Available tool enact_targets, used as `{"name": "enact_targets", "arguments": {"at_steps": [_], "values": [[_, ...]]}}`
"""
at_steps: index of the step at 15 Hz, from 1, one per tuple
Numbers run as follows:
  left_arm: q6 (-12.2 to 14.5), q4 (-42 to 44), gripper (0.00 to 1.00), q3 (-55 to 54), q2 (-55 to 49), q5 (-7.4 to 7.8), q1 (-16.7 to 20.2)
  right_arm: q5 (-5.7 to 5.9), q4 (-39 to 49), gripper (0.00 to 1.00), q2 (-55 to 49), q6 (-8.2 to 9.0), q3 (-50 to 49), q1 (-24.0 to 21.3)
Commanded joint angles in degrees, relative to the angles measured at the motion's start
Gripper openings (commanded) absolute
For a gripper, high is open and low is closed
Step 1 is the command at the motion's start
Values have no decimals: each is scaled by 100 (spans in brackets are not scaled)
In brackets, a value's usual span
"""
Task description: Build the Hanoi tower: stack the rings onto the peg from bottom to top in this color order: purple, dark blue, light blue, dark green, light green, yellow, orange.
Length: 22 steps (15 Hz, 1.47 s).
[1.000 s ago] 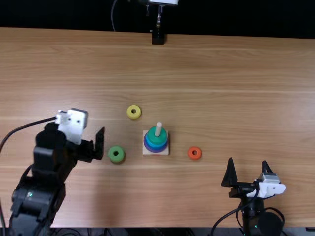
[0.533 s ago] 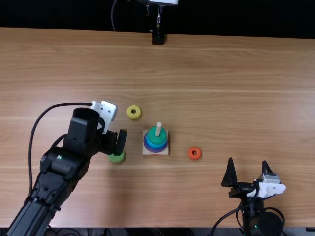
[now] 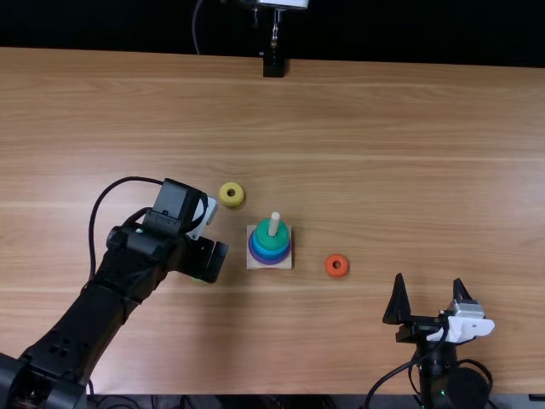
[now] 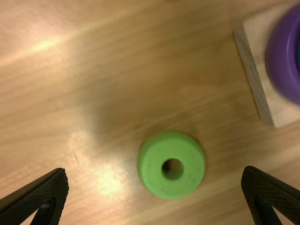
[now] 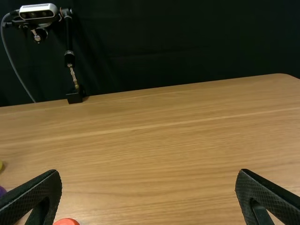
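Note:
Above the light green ring (image 4: pixel 188 161), my left gripper (image 3: pixel 210 261) points down at the table. In the left wrist view the left gripper (image 4: pixel 154 170) is open, its fingers on either side of the ring without touching it. The peg (image 3: pixel 273 223) holds a purple ring (image 3: pixel 266 261), blue rings (image 3: pixel 269 250) and a dark green ring (image 3: pixel 271 237) at the top. A yellow ring (image 3: pixel 231 194) and an orange ring (image 3: pixel 337 266) lie flat. My right gripper (image 3: pixel 428 279) stands open at the front right; in its own view the right gripper (image 5: pixel 149 171) holds nothing.
The square wooden base (image 3: pixel 284 263) lies just right of my left gripper, and its edge (image 4: pixel 257 75) appears in the left wrist view. A camera stand (image 3: pixel 273 66) rises at the table's far edge.
My left arm has swung right from beside the light green ring to over it, now covering most of it. The right arm and the tower have stayed put.

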Motion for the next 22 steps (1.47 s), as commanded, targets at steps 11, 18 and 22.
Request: {"name": "enact_targets", "arguments": {"at_steps": [11,18,22], "values": [[454,-48,100,224,996,-75,-298,14,27,100,-73,3,-38,-19],[485,-48,77,233,1102,-75,-377,14,27,100,-73,3,-38,-19],[464,-80,0,215,1093,-86,-368,14,27,100,-73,3,-38,-19]]}}
